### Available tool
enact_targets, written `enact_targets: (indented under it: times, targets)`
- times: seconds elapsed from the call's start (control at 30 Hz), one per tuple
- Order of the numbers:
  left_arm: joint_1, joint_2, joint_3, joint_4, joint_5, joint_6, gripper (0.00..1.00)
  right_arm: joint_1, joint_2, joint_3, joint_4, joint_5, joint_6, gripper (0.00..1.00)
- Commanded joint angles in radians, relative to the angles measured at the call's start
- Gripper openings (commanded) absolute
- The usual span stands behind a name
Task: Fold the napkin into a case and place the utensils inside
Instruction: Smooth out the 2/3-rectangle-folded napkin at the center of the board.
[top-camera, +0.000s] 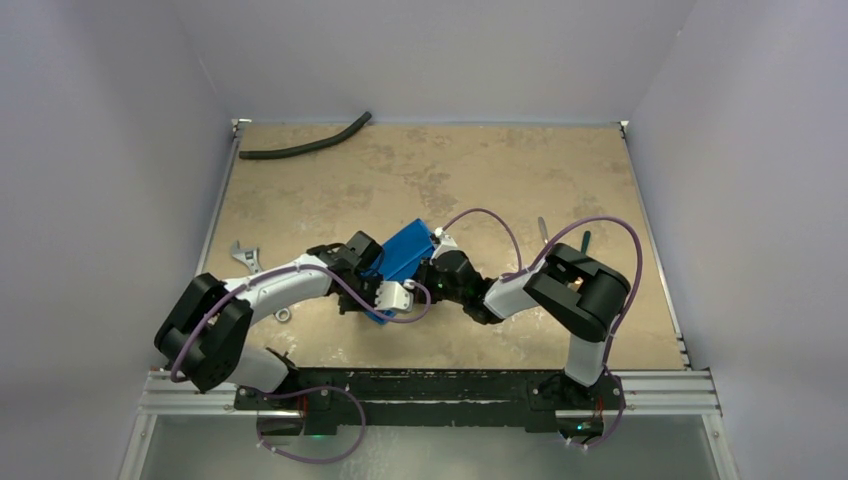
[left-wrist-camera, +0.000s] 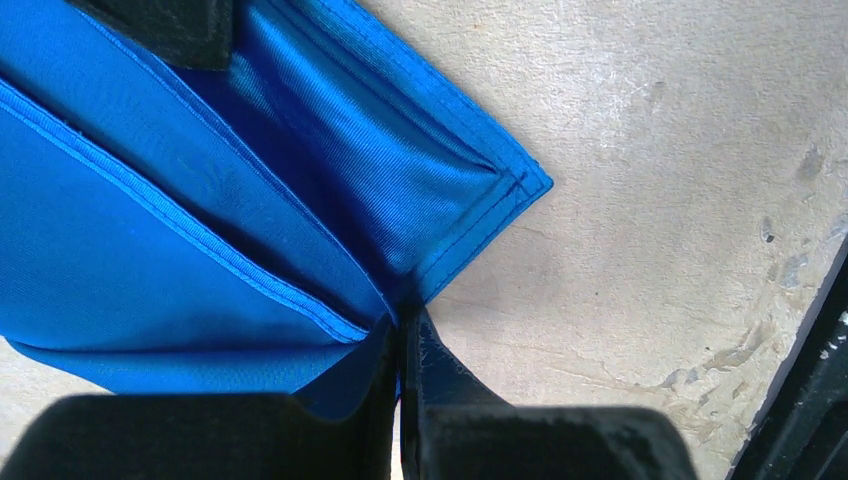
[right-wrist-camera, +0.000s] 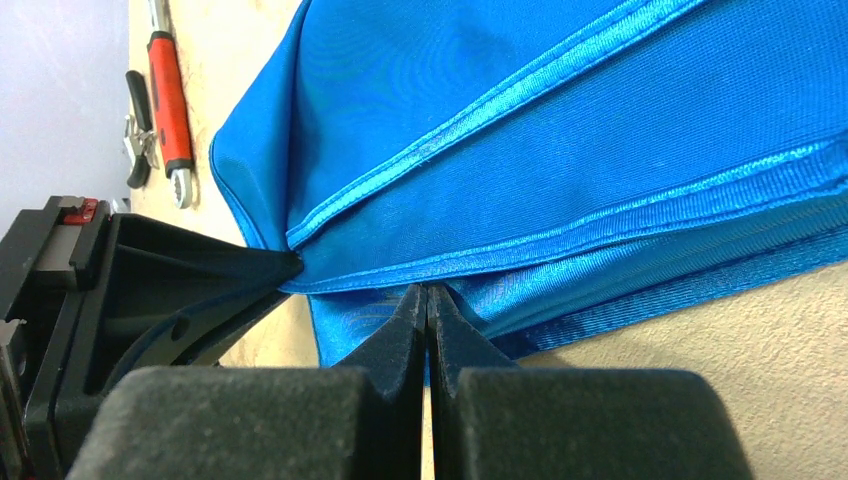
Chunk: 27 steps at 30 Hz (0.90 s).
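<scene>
Your left gripper (left-wrist-camera: 403, 325) has its jaws pressed together on a hem of the napkin (left-wrist-camera: 200, 230), right where two stitched edges meet near a corner. Your right gripper (right-wrist-camera: 427, 300) is clamped the same way, fingertips closed on a folded hem with blue cloth bunched just under them. In the right wrist view the left gripper (right-wrist-camera: 150, 290) sits just beside it, a corner of the cloth drawn into its mouth.

Look at the napkin (right-wrist-camera: 600, 130) now: bright blue, shiny like satin, folded over itself in several layers with glossy stitched borders running in bands across it. In the left wrist view one layer gapes like a shallow pocket, darker in the crease. From above, the napkin (top-camera: 405, 250) shows as a compact blue slab tilted up between the two wrists, near the middle of the table (top-camera: 450, 170), slightly left of centre.

Count with me: one napkin, two grippers, both on it. One wrench (right-wrist-camera: 170, 100) with a red handle and one pair of black-handled pliers (right-wrist-camera: 135, 130) lie side by side on the left of the table. One black hose (top-camera: 305, 145) curves along the far left corner. Out past your right arm's elbow lie two slim pieces, a silver utensil (top-camera: 542, 229) and a darker utensil (top-camera: 585, 240), near each other and well apart from the cloth, too small to tell fork from spoon
</scene>
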<state>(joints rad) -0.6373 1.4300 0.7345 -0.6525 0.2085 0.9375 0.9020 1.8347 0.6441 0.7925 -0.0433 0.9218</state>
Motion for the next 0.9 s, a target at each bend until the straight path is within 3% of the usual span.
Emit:
enact_targets:
  times: [0.0,0.13,0.37,0.47,0.53,0.6,0.67,0.87]
  targets:
    - [-0.005,0.003,-0.051,0.020,-0.012,0.029,0.00,-0.008,0.022,-0.024,-0.139,0.053,-0.017,0.00]
    - [-0.004,0.001,-0.089,0.040,-0.050,0.053,0.00,-0.023,-0.039,-0.022,-0.163,0.046,-0.047,0.00]
    - [-0.004,0.011,-0.085,0.042,-0.064,0.067,0.00,-0.092,-0.230,-0.028,-0.258,-0.013,-0.149,0.29]
    - [-0.005,0.023,-0.078,0.044,-0.069,0.070,0.00,-0.137,-0.304,-0.009,-0.305,-0.031,-0.200,0.35]
    - [-0.005,0.027,-0.075,0.052,-0.070,0.066,0.00,-0.168,-0.304,0.042,-0.326,-0.035,-0.239,0.36]
    - [-0.004,0.030,-0.069,0.057,-0.071,0.055,0.10,-0.190,-0.250,0.121,-0.342,-0.037,-0.276,0.37]
    - [-0.005,0.028,-0.058,0.049,-0.067,0.052,0.12,-0.207,-0.168,0.217,-0.343,-0.052,-0.313,0.36]
    - [-0.005,0.029,-0.055,0.033,-0.069,0.070,0.00,-0.254,0.093,0.502,-0.372,-0.107,-0.375,0.20]
